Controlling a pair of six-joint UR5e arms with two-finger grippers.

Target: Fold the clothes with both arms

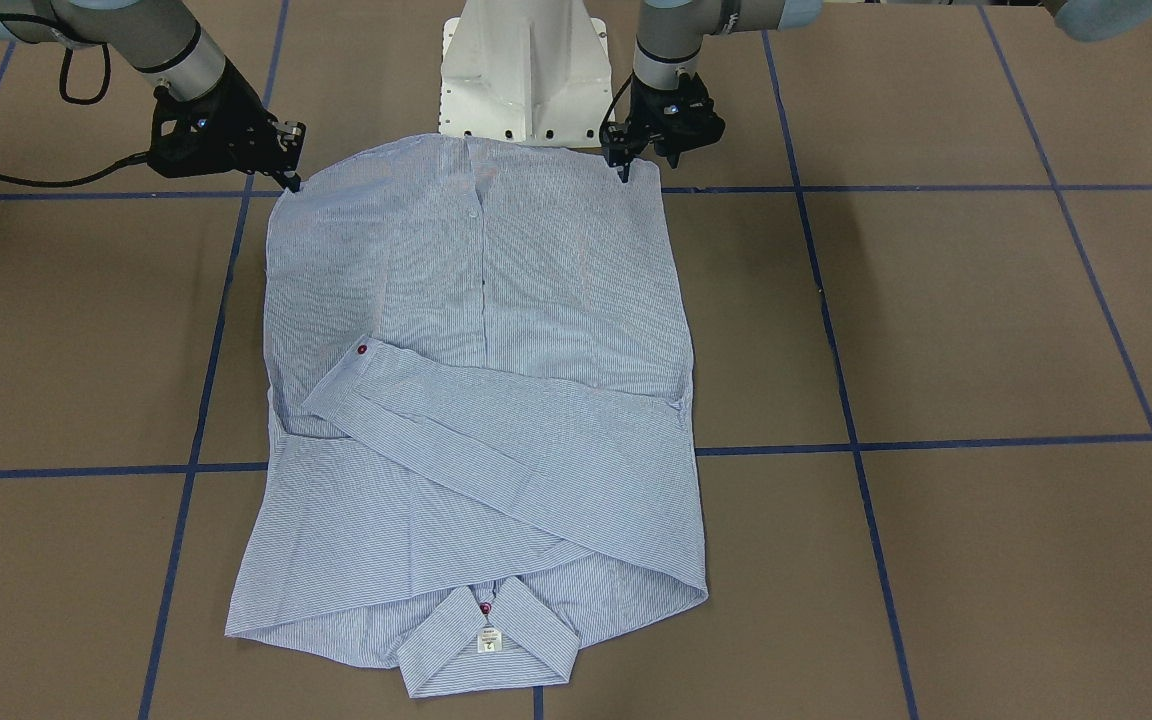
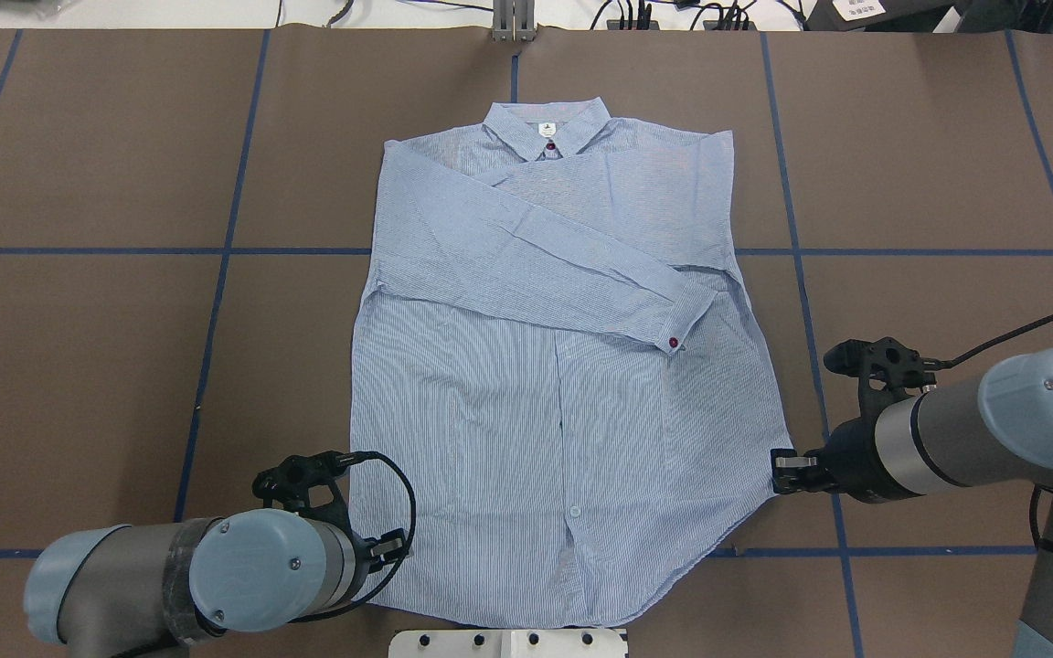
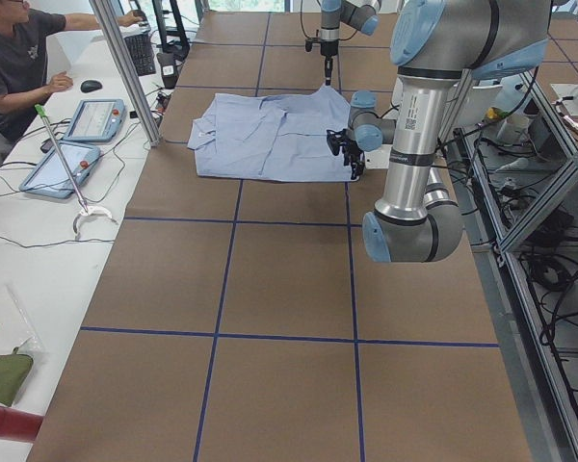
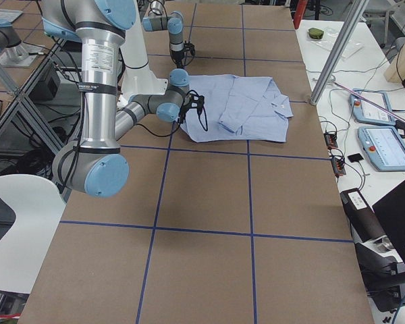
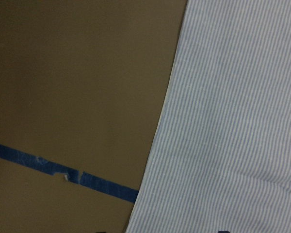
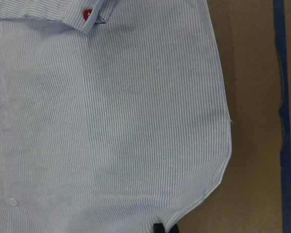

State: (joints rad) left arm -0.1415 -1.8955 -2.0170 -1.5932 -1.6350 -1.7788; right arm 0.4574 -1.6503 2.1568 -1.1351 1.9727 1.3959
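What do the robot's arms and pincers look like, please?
The left arm and right arm are both grey-silver tubes with light-blue joint caps. Each ends in a black two-finger tool, the left pincer and the right pincer. Black cables loop from the wrists.

The striped blue-and-white cloth shirt (image 2: 563, 439) lies flat in the middle of the brown table (image 2: 79, 366). Its collar (image 2: 513, 123) is at 12 o'clock and its hem at 6. One sleeve (image 2: 536, 265) lies across the chest. The black left gripper (image 2: 389, 546) is at the hem's 7 o'clock corner. The black right gripper (image 2: 781, 471) is at the 4 o'clock corner.
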